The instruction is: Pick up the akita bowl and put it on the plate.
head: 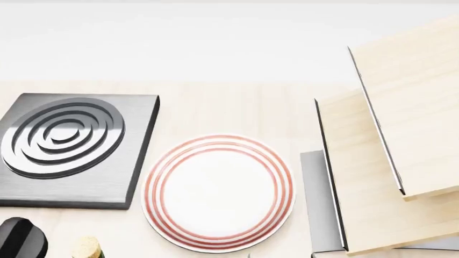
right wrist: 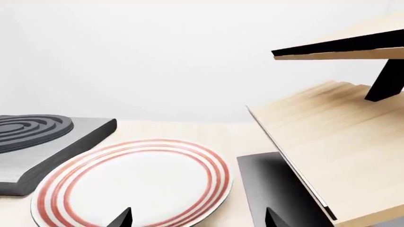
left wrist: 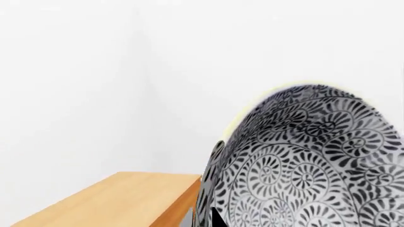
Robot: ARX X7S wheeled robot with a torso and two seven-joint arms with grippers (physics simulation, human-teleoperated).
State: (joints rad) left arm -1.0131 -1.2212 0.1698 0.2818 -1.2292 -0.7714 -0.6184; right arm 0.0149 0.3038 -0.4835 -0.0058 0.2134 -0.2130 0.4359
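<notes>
1. Far left – dark burner (head: 68, 145), beside the plate (head: 219, 192).
2. Akita bowl (left wrist: 309, 161) up close against the left wrist camera, tipped – presumably gripped there, jaws unseen, can't tell.
3. Right gripper (right wrist: 198, 218) spread, tips straddling the plate's near rim.
4. Bowl absent from head view – plate bare, awaiting the drop.

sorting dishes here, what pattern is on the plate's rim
Concentric red rings on white around the plate, clearest in the head view.
</notes>
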